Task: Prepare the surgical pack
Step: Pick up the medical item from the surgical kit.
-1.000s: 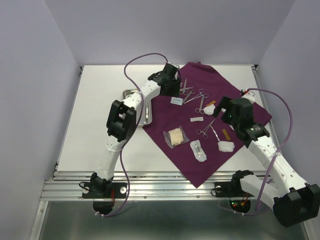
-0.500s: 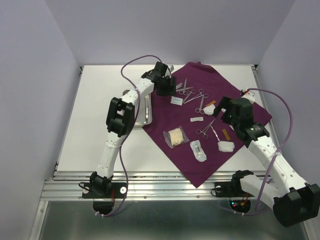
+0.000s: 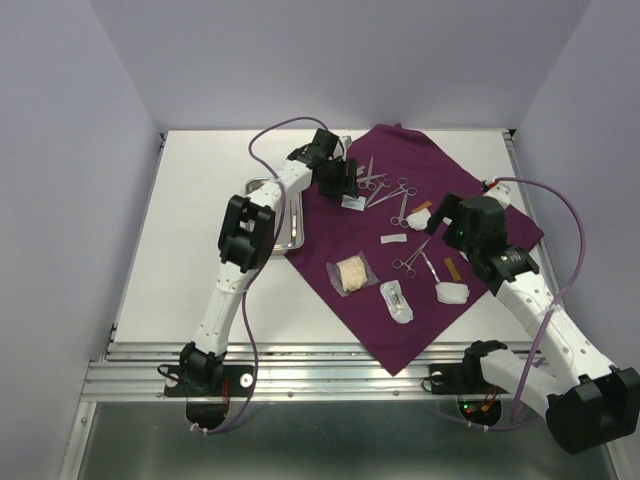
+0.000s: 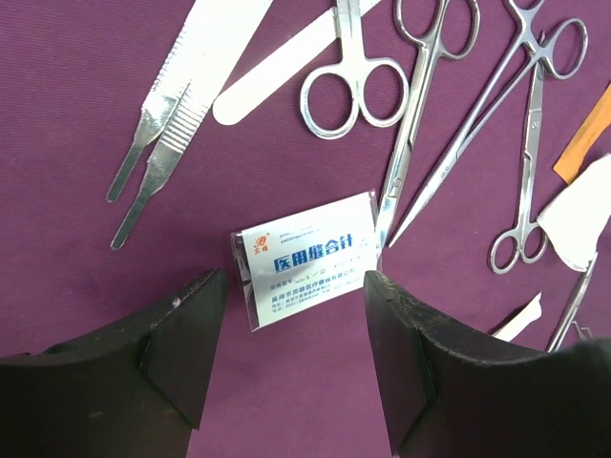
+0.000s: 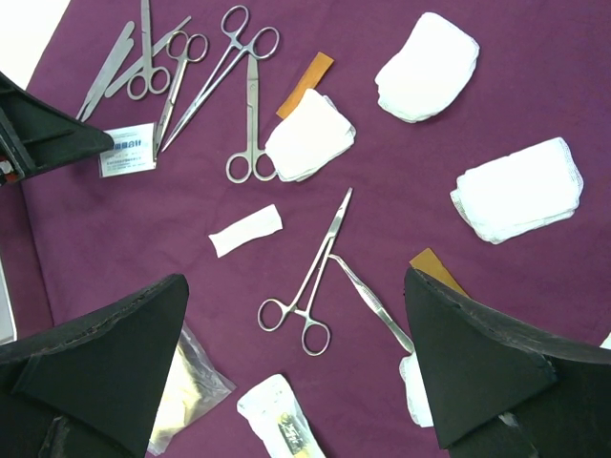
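Observation:
The plum-purple cloth (image 3: 440,180) lies spread on the table, also seen in the left wrist view (image 4: 86,248) and the right wrist view (image 5: 535,105). On it lie steel scissors (image 4: 348,81), tweezers (image 4: 158,143), ring-handled forceps (image 5: 310,277), white gauze pads (image 5: 425,67) and clear packets (image 5: 191,382). The steel tray (image 3: 295,228) sits at the cloth's left edge, partly under my left arm. My left gripper (image 4: 296,353) is open and empty, just short of a small printed packet (image 4: 305,260). My right gripper (image 5: 296,363) is open and empty above the ring-handled forceps.
Orange strips (image 5: 305,84) and a small white strip (image 5: 246,231) lie among the instruments. A sealed white pouch (image 5: 282,415) lies near the cloth's front. Bare white table (image 3: 190,240) extends left of the tray. Grey walls close in on both sides.
My left gripper swung left, then came back right and nearer, and now hangs over the small printed packet. The right arm has not moved.

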Controlling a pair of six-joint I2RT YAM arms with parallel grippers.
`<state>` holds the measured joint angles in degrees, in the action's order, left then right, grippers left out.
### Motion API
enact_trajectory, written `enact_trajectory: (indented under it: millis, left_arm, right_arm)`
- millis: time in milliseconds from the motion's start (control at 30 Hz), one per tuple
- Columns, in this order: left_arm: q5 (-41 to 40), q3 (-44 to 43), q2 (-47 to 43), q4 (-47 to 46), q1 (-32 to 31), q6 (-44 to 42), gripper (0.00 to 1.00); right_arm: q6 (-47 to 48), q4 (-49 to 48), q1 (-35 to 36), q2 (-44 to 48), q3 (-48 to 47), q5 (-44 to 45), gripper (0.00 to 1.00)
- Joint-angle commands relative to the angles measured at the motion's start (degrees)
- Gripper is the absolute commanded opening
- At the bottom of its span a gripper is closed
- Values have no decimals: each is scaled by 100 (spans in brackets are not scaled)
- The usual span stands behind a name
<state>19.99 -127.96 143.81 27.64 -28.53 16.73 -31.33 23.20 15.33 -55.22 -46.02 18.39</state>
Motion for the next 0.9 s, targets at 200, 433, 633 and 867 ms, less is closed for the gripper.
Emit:
enact_trajectory:
  millis: [200, 433, 633, 867]
  left_arm:
    - [541, -238, 200, -145, -29, 172, 70]
    - [664, -177, 200, -224, -64, 190, 60]
    - [647, -89, 130, -285, -82, 234, 31]
    - [647, 87, -116, -434, -82, 295, 5]
  right_arm:
    - [-13, -9, 5, 108, -65, 42, 100]
    - [-5, -9, 5, 82, -83, 24, 100]
    - [-13, -9, 5, 82, -65, 33, 100]
    - [-48, 18, 5, 91, -39, 50, 100]
